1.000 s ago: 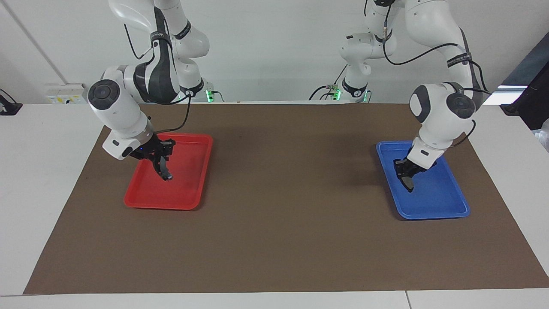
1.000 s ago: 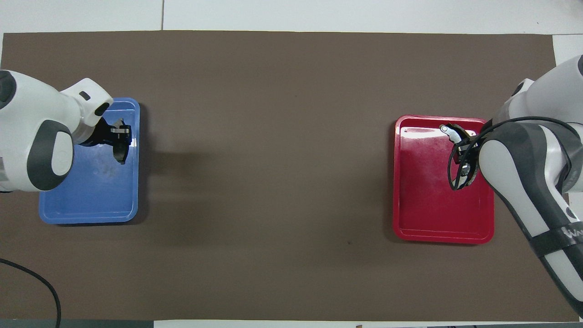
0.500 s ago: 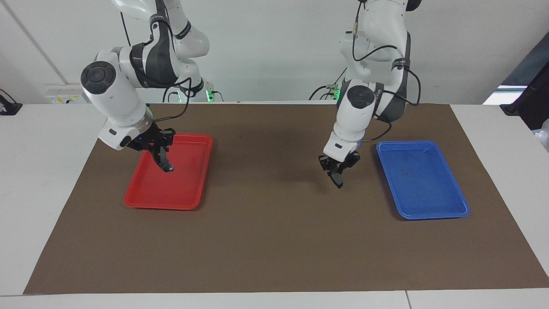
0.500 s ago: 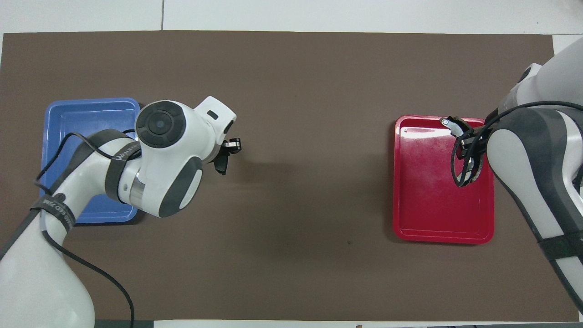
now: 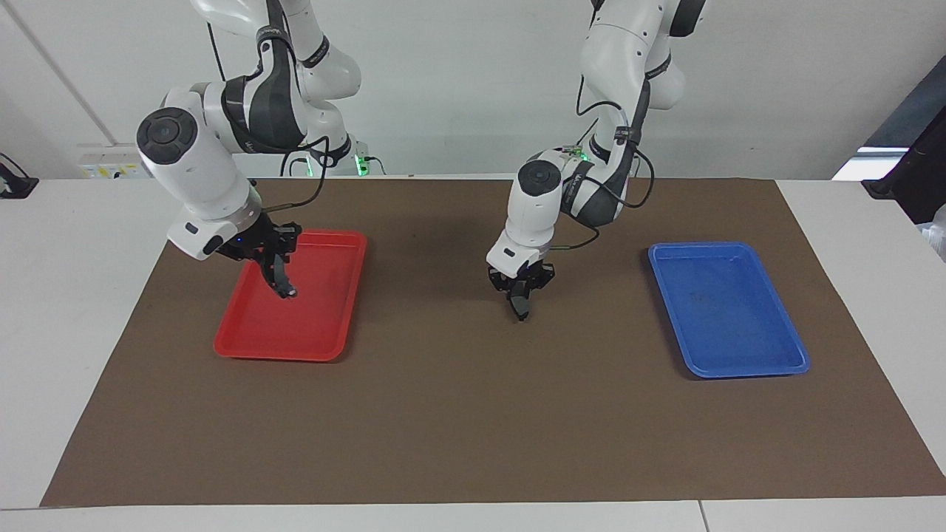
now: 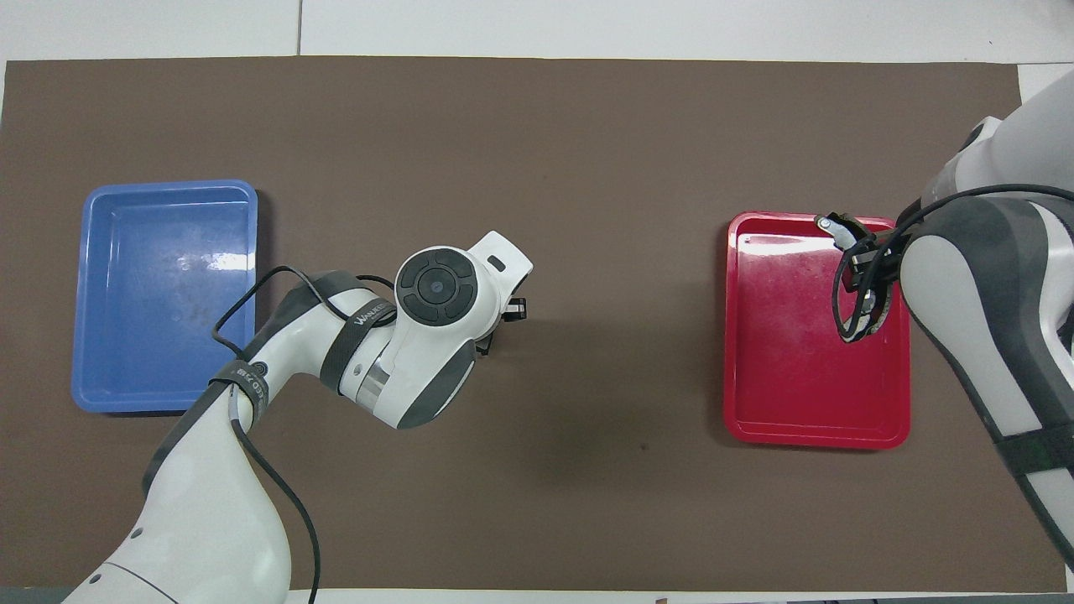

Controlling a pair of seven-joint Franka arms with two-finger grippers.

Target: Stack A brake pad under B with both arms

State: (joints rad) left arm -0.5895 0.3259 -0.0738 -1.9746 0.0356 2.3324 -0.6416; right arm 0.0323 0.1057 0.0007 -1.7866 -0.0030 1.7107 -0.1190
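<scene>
Over the middle of the brown mat (image 5: 473, 414), the left gripper (image 5: 520, 297) hangs clamped on A brake pad (image 5: 521, 307), which pokes down from its fingers toward six o'clock, down at the mat. Off toward the right arm's end, the right gripper (image 5: 277, 275) hovers above the red tray (image 5: 325, 343), gripping B (image 5: 283, 283), its curve dangling below the fingers. Nothing lies in the blue tray (image 5: 739, 366).

A strap (image 6: 362, 318) on the left arm reads "WANKEE".
</scene>
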